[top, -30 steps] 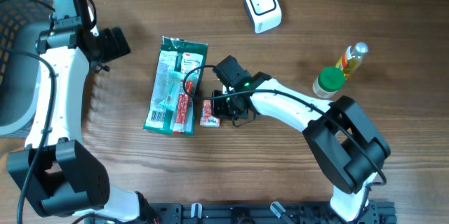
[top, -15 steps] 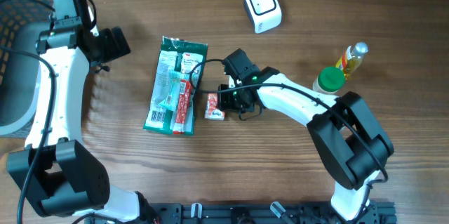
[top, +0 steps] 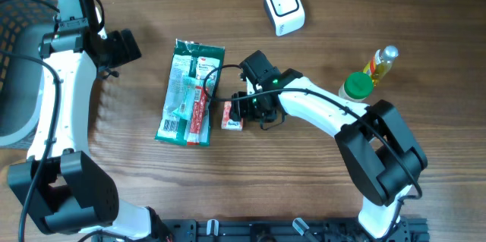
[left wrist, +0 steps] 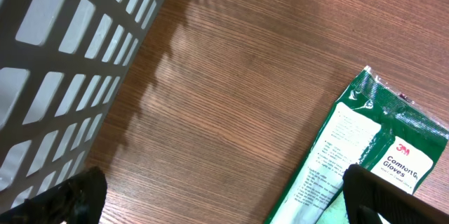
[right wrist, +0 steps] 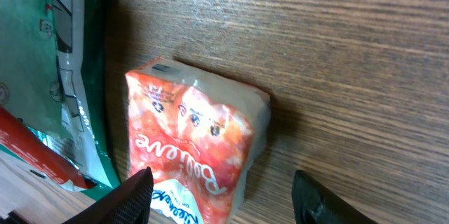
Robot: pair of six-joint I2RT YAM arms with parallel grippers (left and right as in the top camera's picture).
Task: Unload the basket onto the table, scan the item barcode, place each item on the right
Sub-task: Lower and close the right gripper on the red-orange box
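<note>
The small red-and-orange tissue pack (right wrist: 193, 147) is seen lying flat on the wooden table (top: 152, 14), near the middle of the overhead view. The green gloves packet (top: 186, 90) lies just beside it at nine o'clock; whether the two touch cannot be told. The white scanner (top: 284, 7) stands well apart, at about one o'clock from the pack.

The right gripper (top: 247, 111) is held low at the pack's three o'clock side. Its jaws are parted wider than the pack and set astride its near end. Clear table shows between one finger and the wrapper, so nothing is judged to be clamped. The left gripper (left wrist: 224, 199) is parked out at ten o'clock, near the grey basket (left wrist: 63, 62), with its jaws spread wide and empty.

The pack is judged light, soft and easily squashed, and its glossy film wrap is likely to be slippery. It is best taken across its two long sides near the middle, with a gentle squeeze, so that the printed faces are left uncovered and the film is not creased.

No barcode can be made out on the face that shows. A small dark mark at one corner is too small to read. The underside is hidden, the pack's near end is cut off in the right wrist view, and from overhead it is partly covered by the gripper.
</note>
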